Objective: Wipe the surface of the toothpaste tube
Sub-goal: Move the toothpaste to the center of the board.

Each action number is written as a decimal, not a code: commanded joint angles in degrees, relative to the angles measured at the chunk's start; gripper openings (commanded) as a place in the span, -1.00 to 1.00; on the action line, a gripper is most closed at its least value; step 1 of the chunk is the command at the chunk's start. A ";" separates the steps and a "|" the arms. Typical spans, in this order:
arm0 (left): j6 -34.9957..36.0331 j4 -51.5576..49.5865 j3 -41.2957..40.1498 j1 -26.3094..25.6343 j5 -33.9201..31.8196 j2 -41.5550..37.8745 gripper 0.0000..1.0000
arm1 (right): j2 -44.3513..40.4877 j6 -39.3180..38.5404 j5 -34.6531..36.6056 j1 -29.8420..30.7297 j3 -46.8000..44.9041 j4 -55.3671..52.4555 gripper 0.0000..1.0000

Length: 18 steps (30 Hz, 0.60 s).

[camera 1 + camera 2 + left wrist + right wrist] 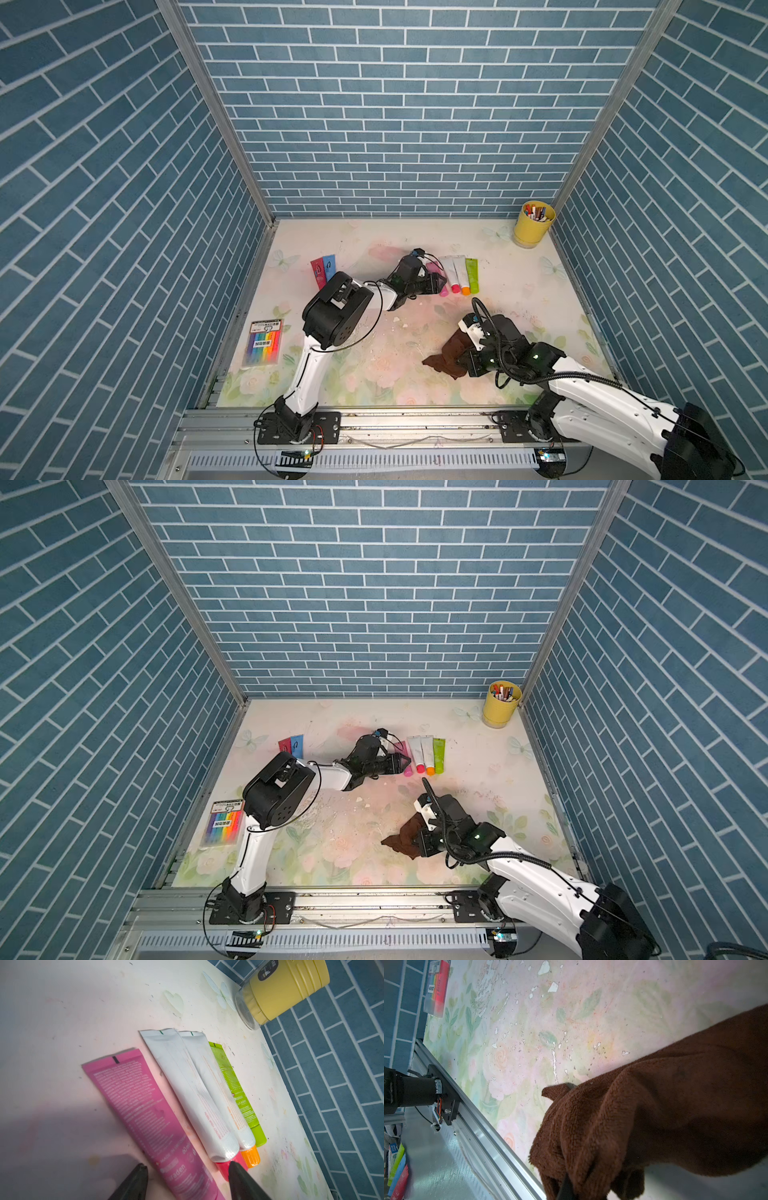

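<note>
Where both top views look down on the table (519,299), the left end effector (438,284) reaches over the pink toothpaste tube (443,291), which lies at frame centre beside the white and green tubes (461,272). The right end effector (463,360) sits lower right, against a brown cloth (442,357). In the left wrist view, the fingers (135,1180) stand apart at bottom centre, straddling the cap end of the pink toothpaste tube (141,1109). In the right wrist view, the jaws are clamped on the brown cloth (675,1105), bunched at lower right.
</note>
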 commanded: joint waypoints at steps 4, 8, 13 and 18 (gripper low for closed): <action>1.92 -2.68 2.79 0.63 -0.15 3.52 0.33 | -0.04 -1.33 0.04 0.34 0.09 0.74 -1.00; 2.19 -3.53 4.84 0.66 0.62 4.62 0.34 | 0.00 -1.31 0.06 0.26 0.05 0.74 -1.00; 2.51 -4.29 6.48 0.60 1.08 5.57 0.34 | 0.04 -1.32 0.06 0.31 0.09 0.73 -1.00; 2.72 -4.90 7.82 0.47 2.03 6.72 0.34 | 0.07 -1.33 0.15 0.27 0.18 0.73 -1.00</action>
